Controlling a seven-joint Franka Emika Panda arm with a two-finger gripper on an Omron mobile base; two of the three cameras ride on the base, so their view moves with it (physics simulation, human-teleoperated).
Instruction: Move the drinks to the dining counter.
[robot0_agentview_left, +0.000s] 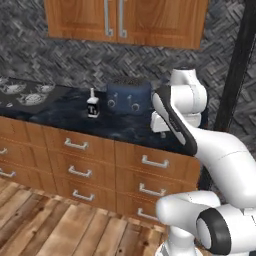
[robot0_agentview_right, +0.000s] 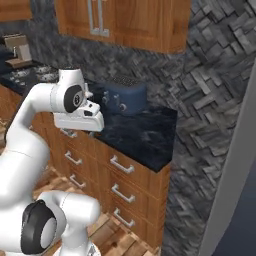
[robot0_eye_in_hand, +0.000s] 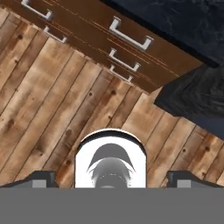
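On black marble worktop (robot0_agentview_left: 60, 107): squat square clear bottle (robot0_agentview_left: 93, 106), white cap, beside boxy blue toaster (robot0_agentview_left: 129, 97); hand (robot0_eye_in_hand: 111, 177) wide, empty.

Light was even and soft, with no strong shadows. The black worktop (robot0_agentview_left: 60, 107) showed faint pale sheen. Rendered textures looked slightly blurred and blocky; the wall at 12 o'clock stayed dim.

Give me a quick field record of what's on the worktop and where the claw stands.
bottle: square clear bottle with black label and white cap, upright on the black marble worktop
toaster: blue toaster, to the right of the bottle, apart from it
claw: claw open, empty, pointing down at the wooden floor in front of the drawers
task: bottle not yet picked up
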